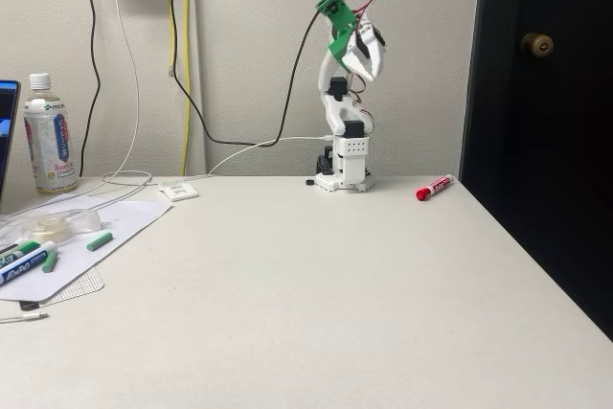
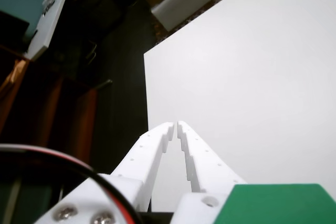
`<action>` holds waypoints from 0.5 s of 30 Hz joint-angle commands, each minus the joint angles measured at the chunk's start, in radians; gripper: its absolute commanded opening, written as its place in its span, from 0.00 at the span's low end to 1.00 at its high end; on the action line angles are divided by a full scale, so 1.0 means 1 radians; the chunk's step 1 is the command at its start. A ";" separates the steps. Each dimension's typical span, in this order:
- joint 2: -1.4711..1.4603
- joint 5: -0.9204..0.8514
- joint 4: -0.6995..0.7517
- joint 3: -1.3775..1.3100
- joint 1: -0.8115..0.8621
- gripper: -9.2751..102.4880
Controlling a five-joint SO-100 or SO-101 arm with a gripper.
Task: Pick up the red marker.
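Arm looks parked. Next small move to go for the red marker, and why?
Probably swing the base toward the right of the fixed view and start unfolding. The gripper is folded up high above the arm's base, fingertips nearly together, holding nothing, while the red marker lies flat on the table just right of the base, untouched.

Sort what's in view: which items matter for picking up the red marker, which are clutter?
Job: red-capped dry-erase marker at the table's right edge; white two-finger gripper, fingers nearly closed.

Clutter: green-capped markers, clear plastic drink bottle, tape roll, white paper sheet.
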 commanded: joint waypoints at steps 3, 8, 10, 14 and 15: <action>-0.040 -0.078 -0.014 -0.046 -0.066 0.08; -0.140 -0.067 0.005 -0.115 -0.137 0.08; -0.183 -0.025 0.005 -0.149 -0.163 0.08; -0.268 0.069 -0.020 -0.204 -0.229 0.08; -0.299 0.091 -0.025 -0.227 -0.244 0.08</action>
